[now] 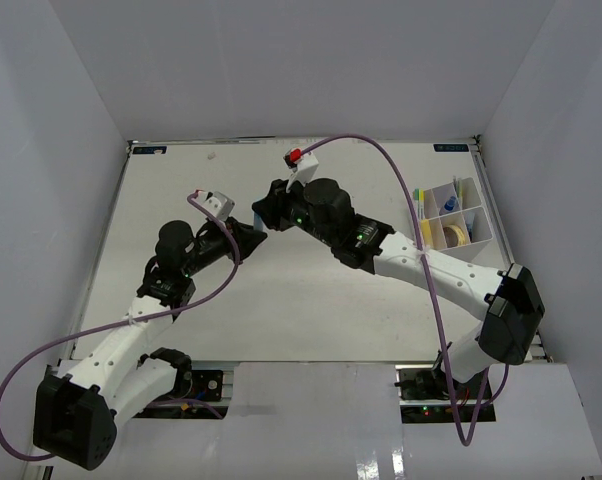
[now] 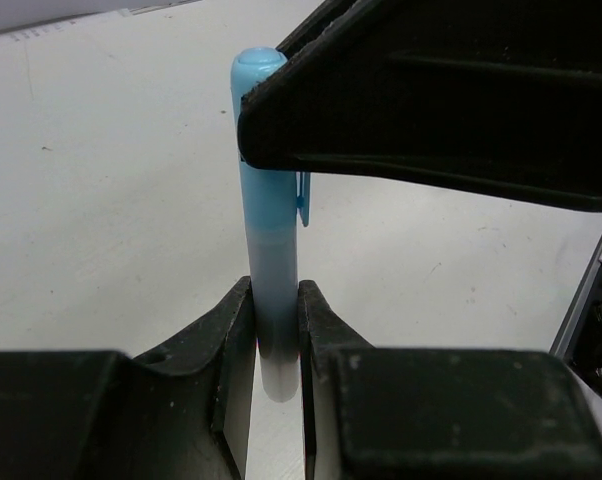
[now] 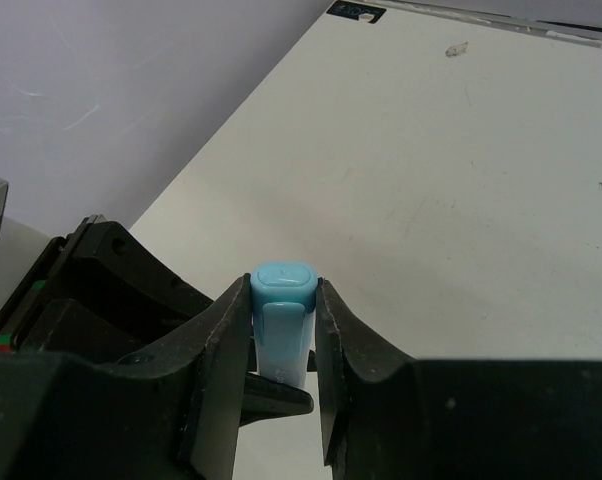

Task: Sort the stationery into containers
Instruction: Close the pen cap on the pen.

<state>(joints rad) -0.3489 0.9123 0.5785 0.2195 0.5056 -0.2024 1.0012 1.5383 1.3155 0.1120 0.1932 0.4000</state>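
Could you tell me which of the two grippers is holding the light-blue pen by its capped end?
The right gripper: its fingers pinch the light-blue pen at its clipped cap, while the left gripper grips the paler barrel end.

The pen (image 2: 269, 250) is light blue fading to white, the fingers (image 2: 228, 345) black, the table (image 2: 101, 180) white.
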